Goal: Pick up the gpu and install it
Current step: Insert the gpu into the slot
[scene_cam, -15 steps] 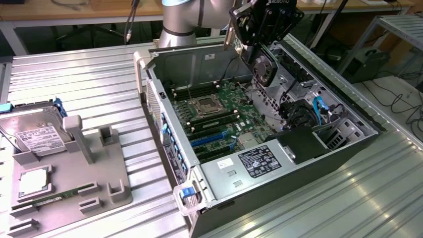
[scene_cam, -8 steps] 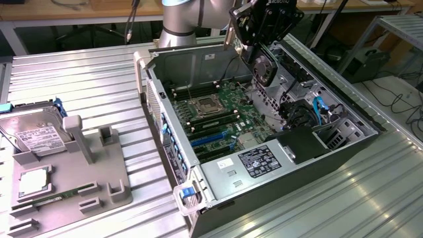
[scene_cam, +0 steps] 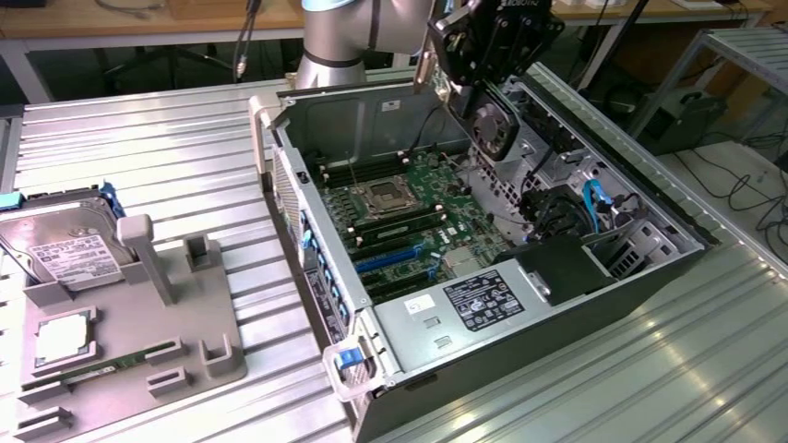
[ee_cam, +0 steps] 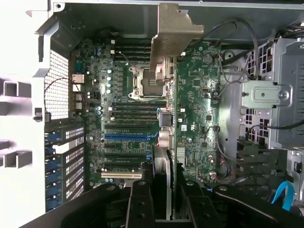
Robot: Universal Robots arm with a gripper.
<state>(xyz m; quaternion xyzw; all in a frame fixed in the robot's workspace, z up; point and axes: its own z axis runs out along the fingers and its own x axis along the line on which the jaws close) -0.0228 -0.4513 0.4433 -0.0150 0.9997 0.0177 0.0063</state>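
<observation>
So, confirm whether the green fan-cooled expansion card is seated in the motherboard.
No: the gripper holds the gpu above the open computer case.

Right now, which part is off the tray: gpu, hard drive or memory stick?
The gpu: the gripper holds it over the open case. The hard drive and memory stick lie on the grey tray.

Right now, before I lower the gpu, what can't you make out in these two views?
- Board beneath the gpu: wrist view, the card's own bracket and edge cover that strip of motherboard.
- Jaws' contact with the card: exterior view, the dark shapes merge there.
- Hard drive: exterior view, cut off by that view's left edge.
</observation>
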